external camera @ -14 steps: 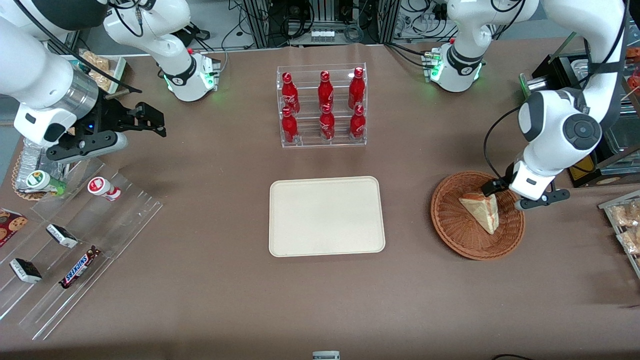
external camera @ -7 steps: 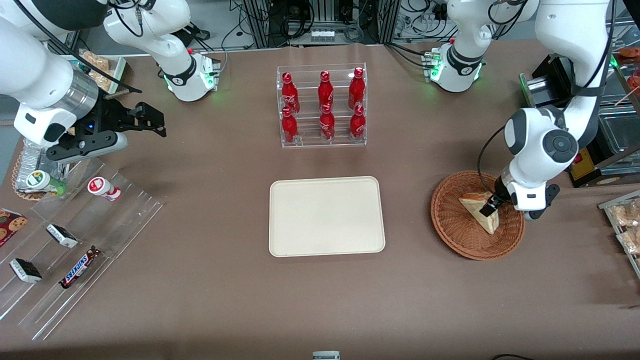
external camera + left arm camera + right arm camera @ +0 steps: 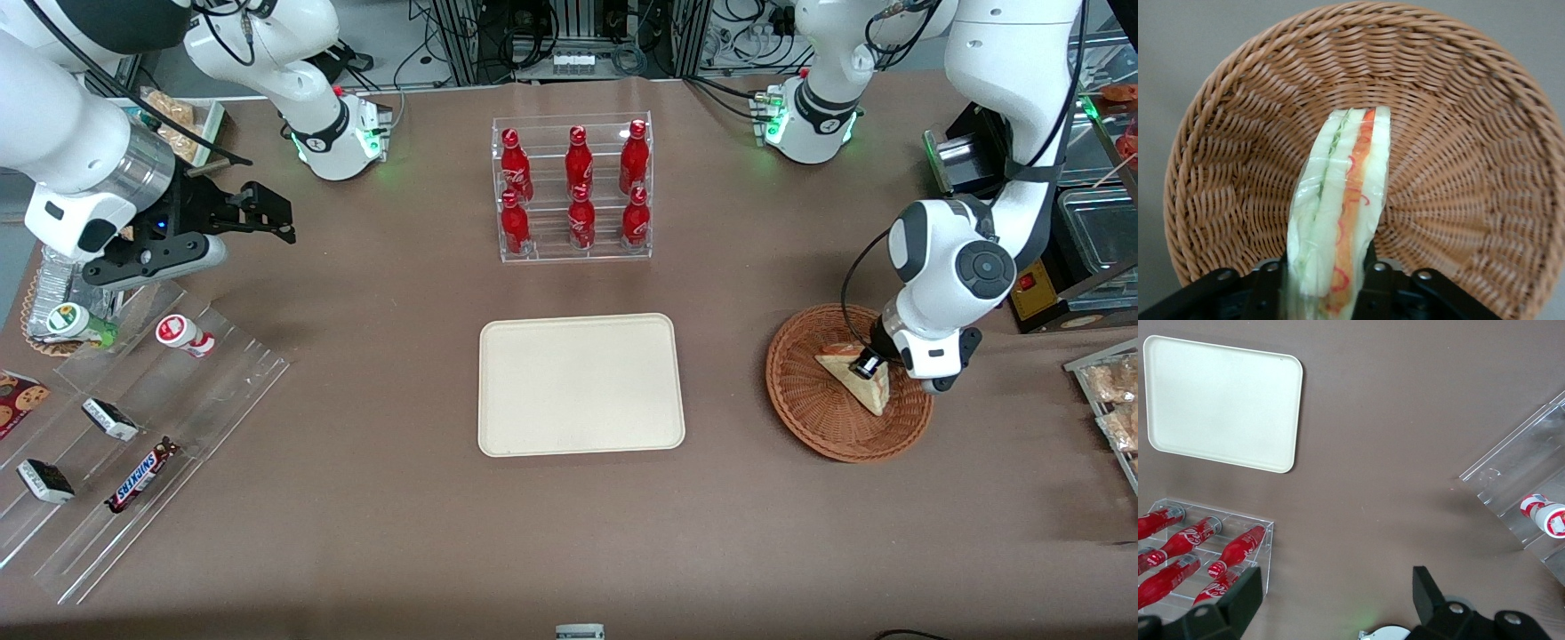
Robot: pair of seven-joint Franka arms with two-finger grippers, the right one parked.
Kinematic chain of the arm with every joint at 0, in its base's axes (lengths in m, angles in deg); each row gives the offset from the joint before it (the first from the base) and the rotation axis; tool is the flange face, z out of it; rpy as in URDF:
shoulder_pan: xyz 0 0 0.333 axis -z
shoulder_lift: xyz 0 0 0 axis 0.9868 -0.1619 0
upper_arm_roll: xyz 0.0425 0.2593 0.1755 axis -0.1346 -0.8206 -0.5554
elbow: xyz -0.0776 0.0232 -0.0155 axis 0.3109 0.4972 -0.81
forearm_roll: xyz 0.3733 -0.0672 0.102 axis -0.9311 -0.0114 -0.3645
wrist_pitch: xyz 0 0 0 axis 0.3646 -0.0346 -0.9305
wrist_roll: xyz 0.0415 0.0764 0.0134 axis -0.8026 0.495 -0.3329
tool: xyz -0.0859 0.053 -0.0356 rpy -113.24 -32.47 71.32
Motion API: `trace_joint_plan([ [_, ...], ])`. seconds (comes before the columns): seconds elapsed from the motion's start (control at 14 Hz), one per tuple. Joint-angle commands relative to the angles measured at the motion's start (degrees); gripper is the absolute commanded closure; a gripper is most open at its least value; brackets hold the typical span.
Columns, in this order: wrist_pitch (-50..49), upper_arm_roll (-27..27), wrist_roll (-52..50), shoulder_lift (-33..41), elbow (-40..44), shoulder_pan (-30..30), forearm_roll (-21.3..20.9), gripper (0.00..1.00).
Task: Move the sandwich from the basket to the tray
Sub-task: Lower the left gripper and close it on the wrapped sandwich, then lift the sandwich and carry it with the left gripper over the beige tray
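Over the last second the left arm has swung in over the basket [image 3: 845, 418] and lowered: a second ago its end effector [image 3: 864, 366] sat at the basket's rim, clear of the sandwich [image 3: 867, 384]; half a second ago it was over the wedge's upper part; now it sits on the wedge with the wrist rotated and more upright. The sandwich has not shifted in the basket across the three moments, so no lift yet. Judgement: approach is finished and the grasp is being made or has just been made; the carry to the tray [image 3: 581, 384] is all still to do. In the wrist view the sandwich [image 3: 1338, 220] stands on edge with its cut face up, red-orange and green filling visible between pale bread slices, and its near end runs down between the two dark fingers [image 3: 1275, 287], one on each flat side. Fingers look spread only as far as the wedge's thickness and appear to touch the bread on both sides, so I read it as pinching the sandwich, though firmness of the grip cannot be judged. The wedge's tip points away from the end effector across the basket floor [image 3: 1458, 173]. The sandwich rests in the basket, toward the working arm's end of the worktop [image 3: 356, 533]; the tray lies well apart, nearer the middle, with nothing on it. Soft bread: squeeze could deform it, and a light grip could let it slip on lift.
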Motion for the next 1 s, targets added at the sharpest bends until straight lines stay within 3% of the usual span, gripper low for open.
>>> trace_joint_plan([
  [0.0,-10.09,2.98,-0.58,-1.08,9.66,0.76,0.71,0.92],
  [0.29,-13.9,9.4,-1.28,-5.39,19.0,4.34,0.27,0.92],
  [0.93,-13.81,9.23,-4.88,-18.12,34.99,27.19,-4.2,0.92],
])
